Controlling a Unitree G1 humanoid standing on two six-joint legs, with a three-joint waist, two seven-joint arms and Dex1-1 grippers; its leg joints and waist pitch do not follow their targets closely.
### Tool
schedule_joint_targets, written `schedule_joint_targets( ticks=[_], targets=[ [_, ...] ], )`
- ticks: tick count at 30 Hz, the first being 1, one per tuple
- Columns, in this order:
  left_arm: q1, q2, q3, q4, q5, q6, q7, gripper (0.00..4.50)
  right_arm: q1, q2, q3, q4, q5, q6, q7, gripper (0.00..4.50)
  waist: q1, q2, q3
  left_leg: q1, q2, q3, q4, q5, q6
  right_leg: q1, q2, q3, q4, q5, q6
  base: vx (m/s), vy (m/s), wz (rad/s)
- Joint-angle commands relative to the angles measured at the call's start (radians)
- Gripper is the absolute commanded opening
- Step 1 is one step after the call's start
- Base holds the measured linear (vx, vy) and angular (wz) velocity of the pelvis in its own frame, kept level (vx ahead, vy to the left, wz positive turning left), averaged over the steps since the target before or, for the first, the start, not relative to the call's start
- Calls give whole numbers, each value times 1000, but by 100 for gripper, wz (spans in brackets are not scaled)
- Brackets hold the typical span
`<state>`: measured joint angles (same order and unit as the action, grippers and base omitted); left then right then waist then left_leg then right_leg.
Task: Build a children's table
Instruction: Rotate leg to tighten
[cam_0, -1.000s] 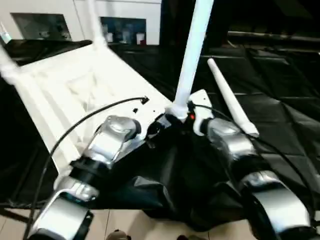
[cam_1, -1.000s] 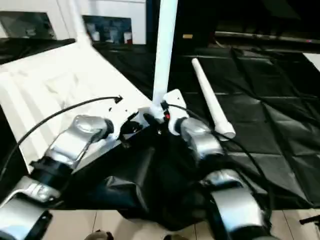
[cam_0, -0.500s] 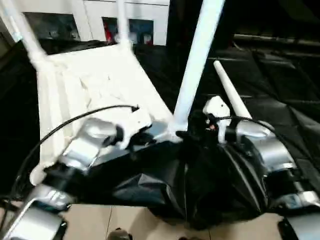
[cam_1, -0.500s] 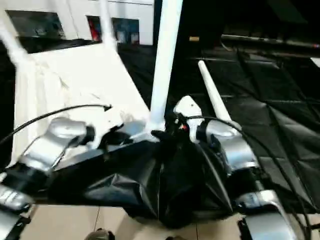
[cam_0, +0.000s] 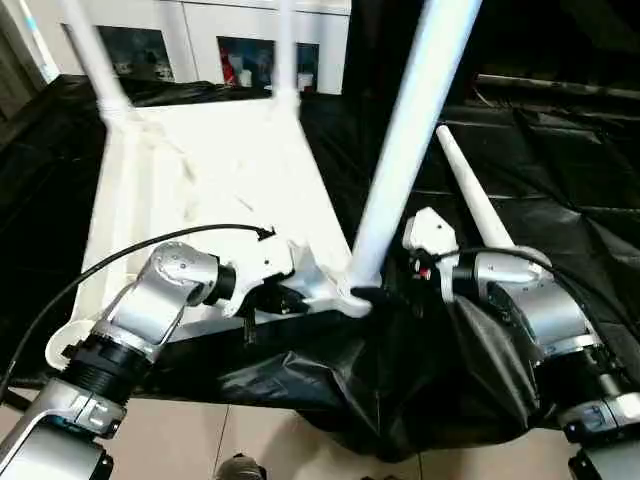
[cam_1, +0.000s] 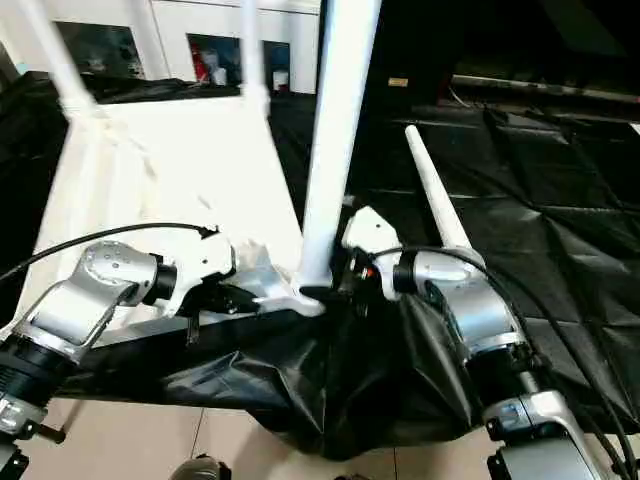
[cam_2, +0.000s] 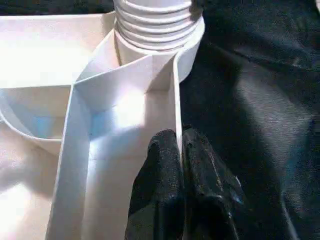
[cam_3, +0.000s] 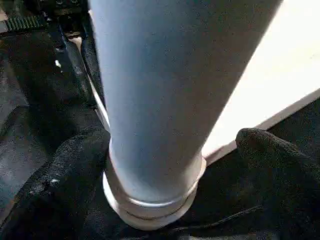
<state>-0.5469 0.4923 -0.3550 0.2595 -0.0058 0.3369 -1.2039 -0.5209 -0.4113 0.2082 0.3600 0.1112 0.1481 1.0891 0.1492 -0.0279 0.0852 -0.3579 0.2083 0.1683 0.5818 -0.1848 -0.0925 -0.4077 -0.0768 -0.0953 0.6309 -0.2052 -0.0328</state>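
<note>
The children's table top lies upside down on a black sheet. White legs stand in its two far corners. A third leg rises from the near right corner socket. My right gripper is open, its black fingers on either side of that leg's base. My left gripper is shut on the top's thin rim wall beside the same socket. A loose leg lies on the sheet to the right.
A white cabinet with glass doors stands behind the table top. The black sheet covers the work table and bunches up under my arms. Light floor tiles show at the front. A black cable arcs over my left forearm.
The head camera has swung, so the whole picture has shifted. Both grippers stay at the near right corner with the same holds.
</note>
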Motion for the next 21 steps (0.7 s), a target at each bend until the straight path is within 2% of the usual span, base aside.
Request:
schedule_joint_targets(
  ticks=[1,3,4,5,8,9,13,14,21],
  targets=[
    [-8,-13,-23,-54,-42,-34,-54,0,1,-12,11,-7,-6,4,2,447,-4,-1,-78,2,25,-1,-56,-61,70,68,-72,64,-58,-4,-233,0,0,0],
    [-8,-12,-24,-51,-41,-37,-56,0,1,-13,14,-3,-9,1,6,447,-5,-1,-79,1,24,-1,-56,-59,72,68,-71,64,-57,0,-232,0,0,0],
    [-9,-12,-25,-48,-40,-40,-56,0,0,-13,17,0,-10,-2,8,421,-5,-1,-79,2,24,-1,-55,-56,72,68,-71,64,-57,4,-232,0,0,0],
    [-9,-12,-25,-47,-40,-41,-57,0,1,-14,18,1,-10,-2,10,414,-5,-1,-80,1,24,-1,-54,-51,75,68,-71,63,-55,13,-234,0,0,0],
    [-12,-13,-23,-41,-36,-43,-57,0,1,-13,26,6,-12,-2,20,414,-4,1,-82,1,24,-2,-52,-38,80,69,-70,63,-52,36,-241,0,0,0],
    [-12,-13,-23,-41,-36,-43,-57,0,1,-13,26,6,-12,-2,20,382,-5,0,-82,1,24,-1,-52,-38,82,68,-70,62,-52,40,-242,0,0,0],
    [-16,-12,-20,-35,-33,-44,-55,0,1,-8,34,15,-15,-6,30,368,-4,0,-83,-1,24,-2,-50,-32,88,69,-70,62,-50,50,-247,0,0,0],
    [-16,-12,-19,-34,-33,-43,-55,0,1,-7,37,18,-15,-7,32,339,-4,0,-82,0,24,-1,-49,-33,89,67,-70,62,-50,48,-248,0,0,0],
    [-18,-11,-17,-32,-32,-41,-55,0,-2,-4,43,31,-12,-7,37,285,-4,1,-82,-1,25,-2,-48,-37,90,67,-70,61,-49,48,-252,0,0,0]
  ],
)
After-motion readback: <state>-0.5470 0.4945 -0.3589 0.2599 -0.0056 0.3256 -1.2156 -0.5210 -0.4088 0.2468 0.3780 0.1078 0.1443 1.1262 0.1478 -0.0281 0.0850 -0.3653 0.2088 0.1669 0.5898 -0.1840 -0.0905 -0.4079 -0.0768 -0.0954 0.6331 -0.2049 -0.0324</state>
